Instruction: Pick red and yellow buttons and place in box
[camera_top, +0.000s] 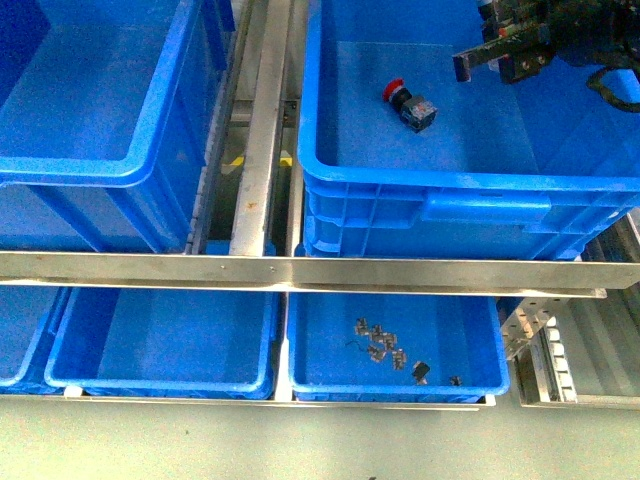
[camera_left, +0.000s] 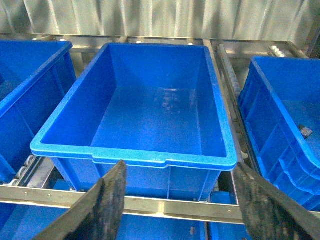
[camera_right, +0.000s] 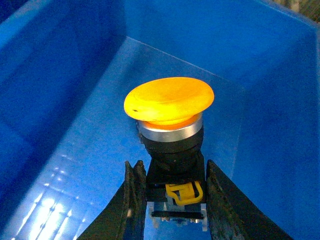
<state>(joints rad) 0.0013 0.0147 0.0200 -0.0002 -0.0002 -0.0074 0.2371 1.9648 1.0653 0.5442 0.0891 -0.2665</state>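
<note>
1. The right gripper (camera_right: 170, 200) has its fingers (camera_right: 131, 200) closed on the black body of a yellow button (camera_right: 169, 102), cap pointing away from the wrist. The grip sits low on the body, beside a small yellow clip; if the hold is shallow, the heavy cap end could tip and the button could twist out early.

2. In the front view the right gripper (camera_top: 500, 55) hangs over the box (camera_top: 420, 185) at about 1 o'clock in the frame, and a red button (camera_top: 408, 104) already lies on the box floor at about 8 o'clock from the fingers. A release from this height could let the yellow one bounce and strike the red one, though both should remain inside the deep walls.

3. The far wall looks near in the right wrist view; drifting that way risks knocking the cap on it.

4. The left gripper (camera_left: 175, 210) has its fingers (camera_left: 107, 205) spread wide and holds nothing, facing an empty crate (camera_left: 135, 152) at 10 o'clock of the front view. Reaching there would be wasted motion.

5. Small dark parts (camera_top: 385, 345) lie in a lower tray (camera_top: 300, 385); these are too small to identify.
</note>
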